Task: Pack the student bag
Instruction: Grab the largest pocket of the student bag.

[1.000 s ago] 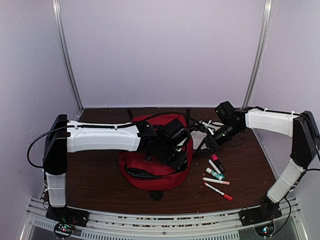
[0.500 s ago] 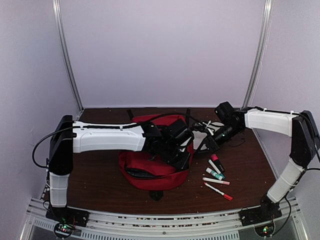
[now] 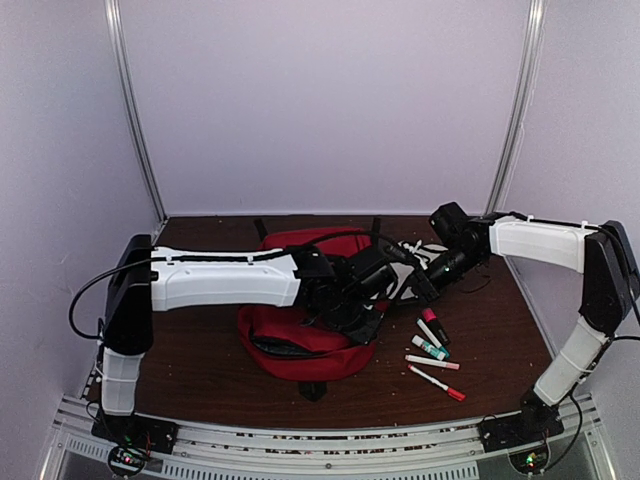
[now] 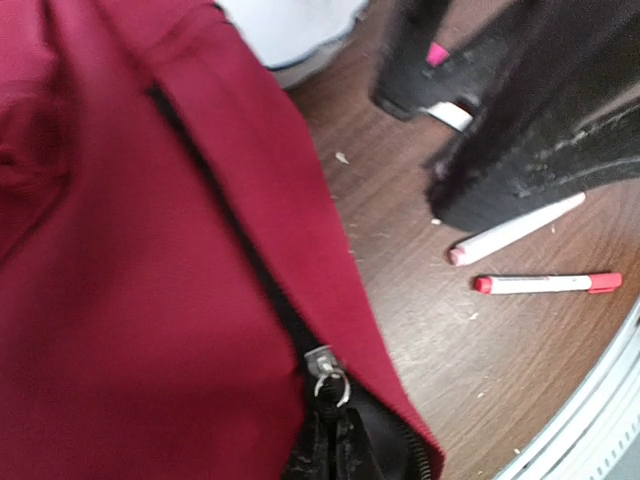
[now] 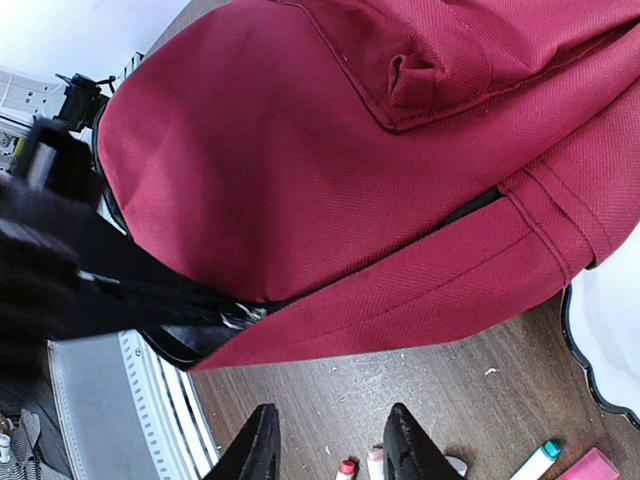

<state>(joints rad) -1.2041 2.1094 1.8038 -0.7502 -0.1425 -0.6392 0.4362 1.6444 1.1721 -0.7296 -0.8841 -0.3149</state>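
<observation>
A dark brown wood-grain table [image 3: 190, 350] sits inside a booth of plain pale lavender walls, with a back wall [image 3: 320, 100] and two side panels. Slim metal posts [image 3: 133, 110] stand at the rear corners. A ribbed aluminium rail [image 3: 320, 440] lines the table's near edge. The light is soft and even.

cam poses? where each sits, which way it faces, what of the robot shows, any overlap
Top external: above and behind the robot, looking down on the table; left arm and right arm visible.
Left wrist: over the student bag, facing down at its zipper; own fingers at bottom edge, right gripper blurred, upper right.
Right wrist: low beside the bag, facing its side; own fingertips at bottom edge.
Shared: all three see the bag.
</observation>
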